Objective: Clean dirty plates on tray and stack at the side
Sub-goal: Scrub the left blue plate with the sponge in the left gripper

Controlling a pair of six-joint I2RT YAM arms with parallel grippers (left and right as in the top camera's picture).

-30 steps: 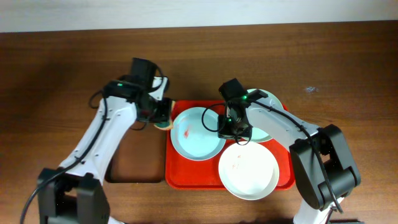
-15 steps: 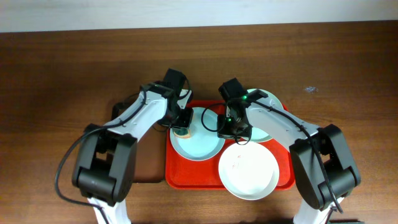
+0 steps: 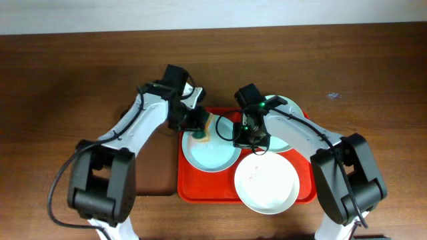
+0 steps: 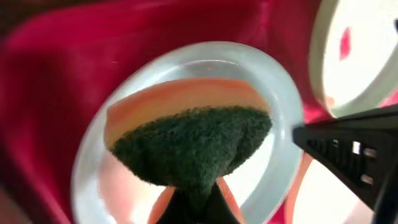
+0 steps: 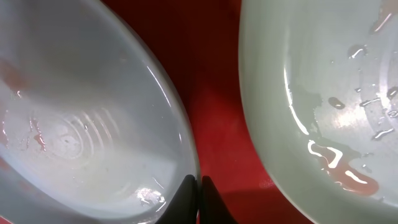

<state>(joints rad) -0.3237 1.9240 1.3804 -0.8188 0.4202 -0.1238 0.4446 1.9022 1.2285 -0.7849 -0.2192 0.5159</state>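
Note:
The red tray [image 3: 200, 190] holds three plates. The light blue plate [image 3: 217, 155] lies at its left, the white plate [image 3: 267, 183] at the front, and the pale mint plate [image 3: 289, 107] at the back right, partly under my right arm. My left gripper [image 3: 199, 127] is shut on a green sponge [image 3: 203, 133] and holds it just above the blue plate's left part. In the left wrist view the sponge [image 4: 193, 146] covers the blue plate's [image 4: 283, 93] middle. My right gripper [image 3: 248, 139] is shut on the blue plate's right rim [image 5: 81, 124], and the mint plate [image 5: 323, 74] beside it shows water drops and a red smear.
A smaller brown tray [image 3: 143, 175] lies left of the red tray, under my left arm. The wooden table [image 3: 373, 73] spreads on all sides. My two arms stand close together over the red tray's back edge.
My left gripper has carried the sponge rightward from the red tray's left edge over the blue plate, covering its red smear. My right gripper has not moved.

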